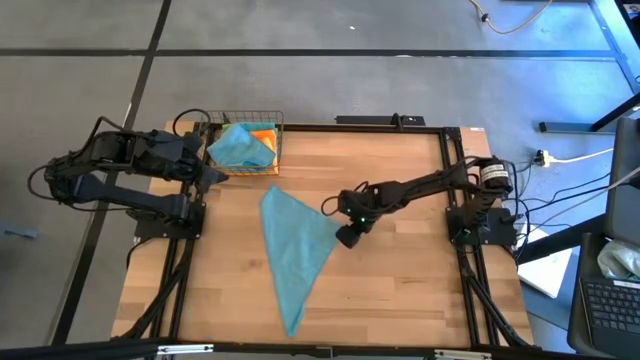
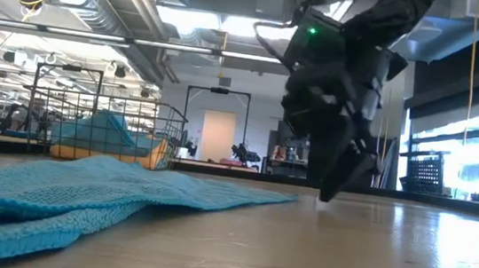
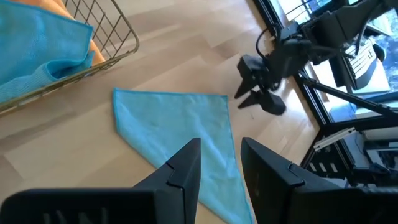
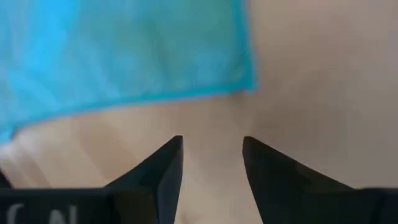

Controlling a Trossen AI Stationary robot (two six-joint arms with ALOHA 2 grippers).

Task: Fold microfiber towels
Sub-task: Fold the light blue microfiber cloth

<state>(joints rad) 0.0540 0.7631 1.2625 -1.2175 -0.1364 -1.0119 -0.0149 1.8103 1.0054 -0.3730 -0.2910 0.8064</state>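
Table point(image 1: 400, 290) is occupied centrally by a teal towel point(image 1: 292, 245) folded into a triangle. A first fold is judged done; a further fold calls for regrasping a corner. The right gripper point(image 1: 345, 237) stands just beside it, fingers parted and empty. The left gripper point(image 1: 215, 177) waits, fingers narrowly parted, near the wire basket point(image 1: 275, 125) holding teal and orange towels.

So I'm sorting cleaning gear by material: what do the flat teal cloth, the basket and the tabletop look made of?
The flat teal cloth looks like soft, matte microfiber: fine woven texture, limp folds. The wire basket appears to be thin metal rod, slightly shiny. The tabletop looks like pale wood planks with visible grain and a smooth, faintly glossy finish.
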